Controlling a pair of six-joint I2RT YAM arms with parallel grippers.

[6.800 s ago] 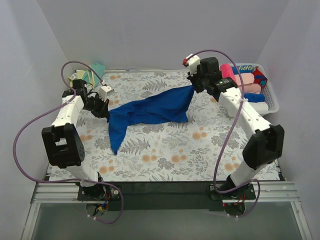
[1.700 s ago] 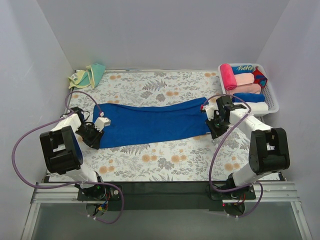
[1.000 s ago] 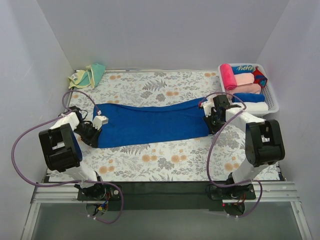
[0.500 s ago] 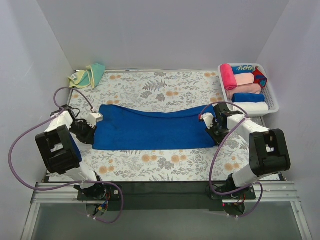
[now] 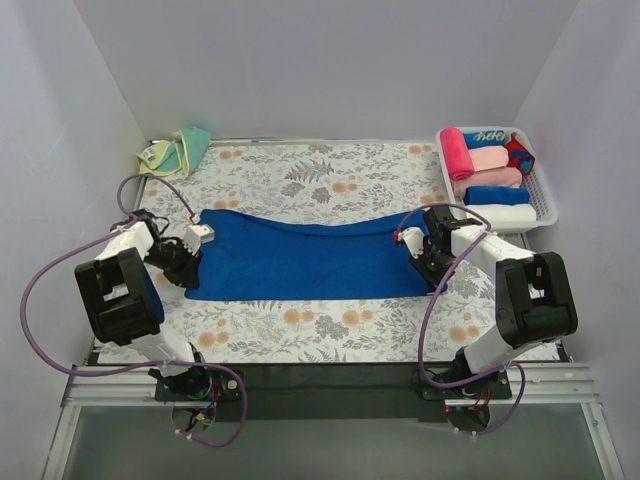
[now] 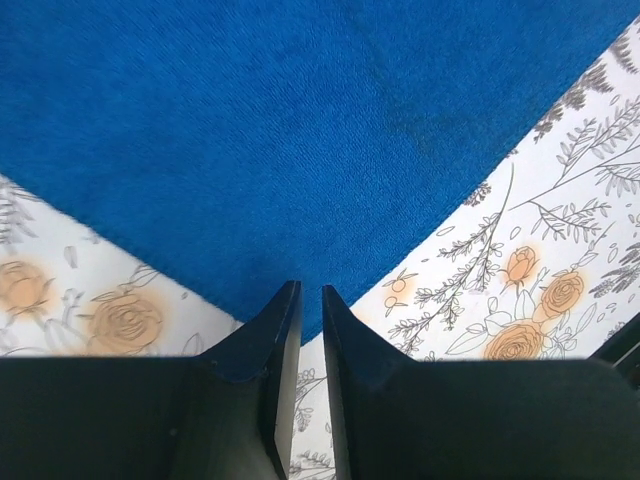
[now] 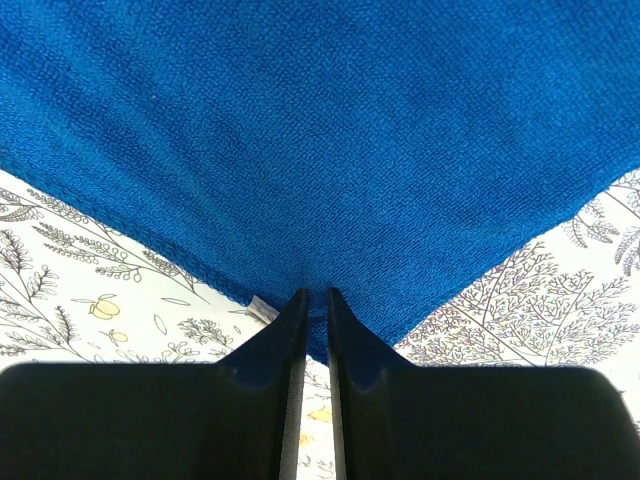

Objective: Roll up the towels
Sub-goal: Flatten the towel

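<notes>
- Only one piece of writing shows: pale script on a teal roll (image 5: 490, 136) at the far end of the basket (image 5: 546, 205), too small to read.
- A small white tag (image 7: 262, 308) sits at the hem of the blue towel (image 5: 305, 262), at 9 o'clock of the right fingertips in the right wrist view. No print can be made out on it.
- The blue towel lies spread flat as a long strip across the middle of the table, running from 9 o'clock to 3 o'clock.
- The left gripper (image 6: 310, 292) sits at the towel's 9 o'clock end, its fingers slightly open just over a corner of the blue cloth, not gripping it.
- The right gripper (image 7: 310, 295) is at the 3 o'clock end, fingers likewise just over a corner of the blue towel.
- The yellow towel (image 5: 172, 153), showing its teal-green part, lies bunched in the table's 10 o'clock corner, well apart from both arms.
- The white basket stands at 2 o'clock and holds rolled cloths (image 5: 480, 172) in pink, peach, blue and white.
- The tablecloth (image 5: 330, 180) is pale, printed with grey ferns and orange flowers.
- Plain pale grey walls (image 5: 320, 60) close in three sides, and purple cables (image 5: 50, 275) loop off both arms.
</notes>
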